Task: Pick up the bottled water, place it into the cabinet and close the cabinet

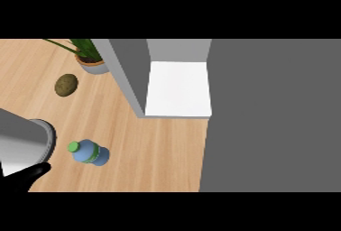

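The bottled water [90,152], blue with a green cap and green band, stands upright on the wooden counter [153,153]. The cabinet stands open just behind it, showing a white shelf [178,88] and a grey side wall [126,74]. Its wide grey door [273,117] fills the right of the head view. My left forearm [23,142] enters at the left edge, and the black left hand [28,177] shows only in part, left of and slightly below the bottle, apart from it. The right hand is out of view.
A brown, rough oval object [66,85] lies on the counter at the left. Behind it, next to the cabinet's side wall, stands a potted plant [90,57].
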Controlling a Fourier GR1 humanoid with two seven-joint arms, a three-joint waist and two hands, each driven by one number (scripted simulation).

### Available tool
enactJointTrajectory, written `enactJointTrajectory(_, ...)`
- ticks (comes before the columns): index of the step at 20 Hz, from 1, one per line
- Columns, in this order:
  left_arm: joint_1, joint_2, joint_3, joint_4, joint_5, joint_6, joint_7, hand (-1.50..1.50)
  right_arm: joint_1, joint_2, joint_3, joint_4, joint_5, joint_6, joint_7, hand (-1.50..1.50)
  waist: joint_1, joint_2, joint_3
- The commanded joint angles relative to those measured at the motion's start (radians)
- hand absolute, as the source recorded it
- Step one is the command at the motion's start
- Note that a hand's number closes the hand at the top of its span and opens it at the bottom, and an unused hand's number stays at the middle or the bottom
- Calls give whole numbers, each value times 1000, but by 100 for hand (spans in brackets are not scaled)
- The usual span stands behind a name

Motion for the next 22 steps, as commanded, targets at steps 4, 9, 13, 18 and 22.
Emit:
enactJointTrajectory(4, 116, -24, -19, -282, -33, 160, 262, -150, 145, 1, 112, -223, -40, 32, 103, -150, -11, 3, 3)
enactJointTrajectory(9, 173, -22, -35, -428, -85, 172, 370, -150, 137, 61, 273, -278, 93, -36, 180, -150, -7, 5, 3)
enactJointTrajectory(13, 172, 2, -56, -501, -133, 207, 458, -150, 145, 67, 336, -316, 144, -61, 236, -150, -6, 4, 3)
enactJointTrajectory(18, 180, 39, -2, -514, -75, 213, 514, -150, 158, 76, 415, -305, 225, -110, 215, -150, -5, 1, 2)
enactJointTrajectory(22, 171, 57, -21, -517, -103, 230, 543, -150, 139, 54, 394, -348, 206, -136, 278, -150, -8, 2, 3)
